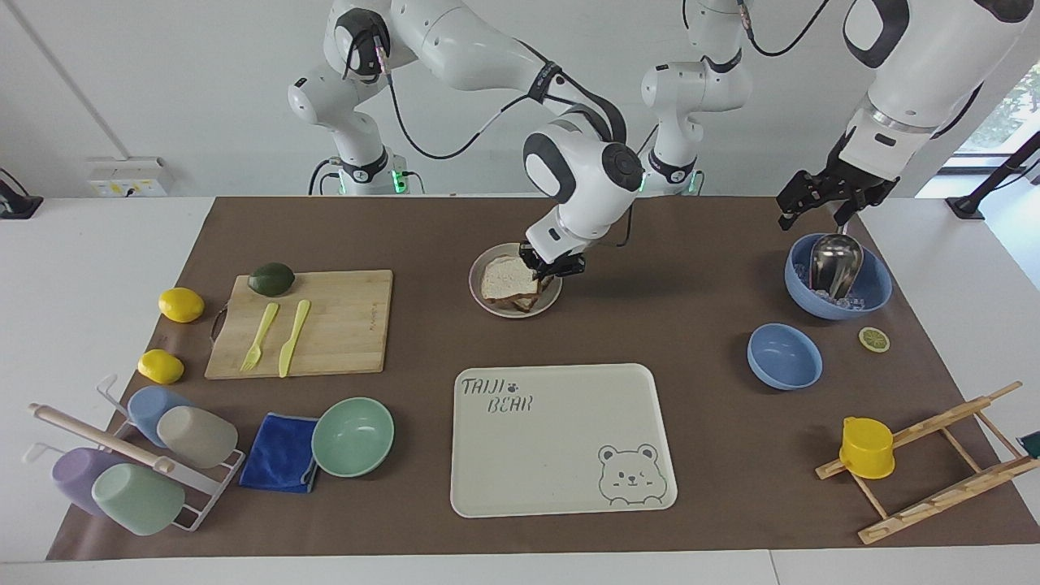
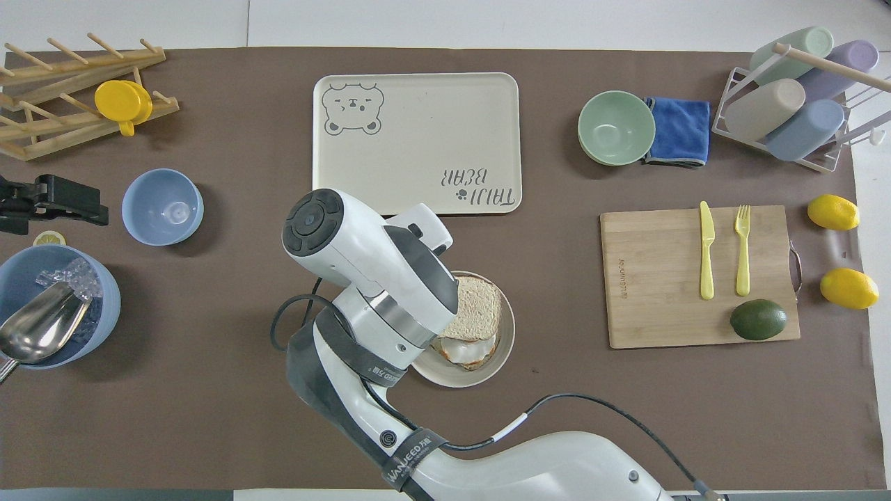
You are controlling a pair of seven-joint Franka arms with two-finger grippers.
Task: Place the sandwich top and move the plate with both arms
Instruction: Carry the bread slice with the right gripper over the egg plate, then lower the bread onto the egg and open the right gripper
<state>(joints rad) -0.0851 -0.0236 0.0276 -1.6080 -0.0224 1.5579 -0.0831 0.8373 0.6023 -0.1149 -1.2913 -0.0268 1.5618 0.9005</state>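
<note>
The sandwich top (image 1: 505,278), a pale speckled bread slice, lies a little tilted on the stack on the round beige plate (image 1: 520,314). It shows in the overhead view (image 2: 478,313) over the bread slice with a fried egg (image 2: 465,352) on the plate (image 2: 454,378). My right gripper (image 1: 546,268) is low at the slice's edge toward the left arm's end and is shut on it. The right arm's wrist hides this gripper from overhead. My left gripper (image 1: 812,213) waits in the air beside the blue ice bowl (image 1: 792,280), also seen in the overhead view (image 2: 83,209).
The cream bear tray (image 1: 561,439) lies farther from the robots than the plate. A cutting board (image 1: 341,325) with fork, knife and avocado is toward the right arm's end. A small blue bowl (image 1: 784,356) and mint-green bowl (image 1: 353,436) stand on the mat.
</note>
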